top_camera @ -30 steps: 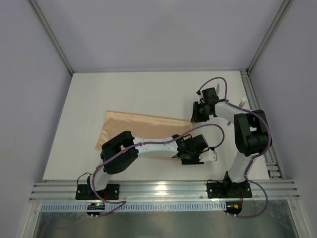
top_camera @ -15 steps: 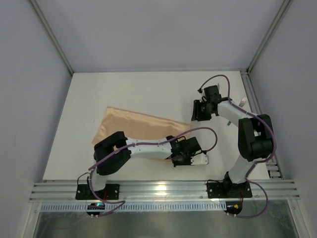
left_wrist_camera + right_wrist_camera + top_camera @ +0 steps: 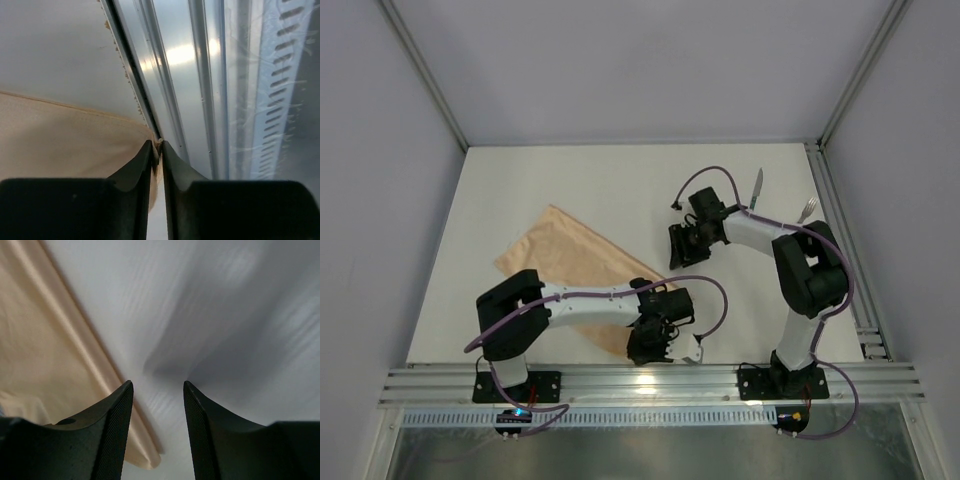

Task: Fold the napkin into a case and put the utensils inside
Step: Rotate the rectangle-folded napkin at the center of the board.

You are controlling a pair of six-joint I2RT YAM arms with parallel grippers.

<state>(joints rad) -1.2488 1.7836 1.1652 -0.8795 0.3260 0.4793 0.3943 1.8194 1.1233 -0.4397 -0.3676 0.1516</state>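
At the near edge of the surface [image 3: 600, 190], just beside the metal rail [image 3: 200, 75], the left claw [image 3: 156, 147] is clenched on a corner of the napkin [image 3: 565, 260]; its fingers stand almost together with a sliver of cloth edge pinched at their tips. From that corner the napkin runs as a slanted peach band across the surface toward the left edge, lying flat with some soft creases. Farther in, near the middle of the surface, the right claw [image 3: 157, 385] hangs released, jaws apart with only bare surface between them, and the napkin's long edge lies just to one side of it. Toward the far right corner lie the knife [image 3: 757, 185] and, nearer the right edge, the fork [image 3: 807, 208], side by side but apart, both well clear of the napkin.
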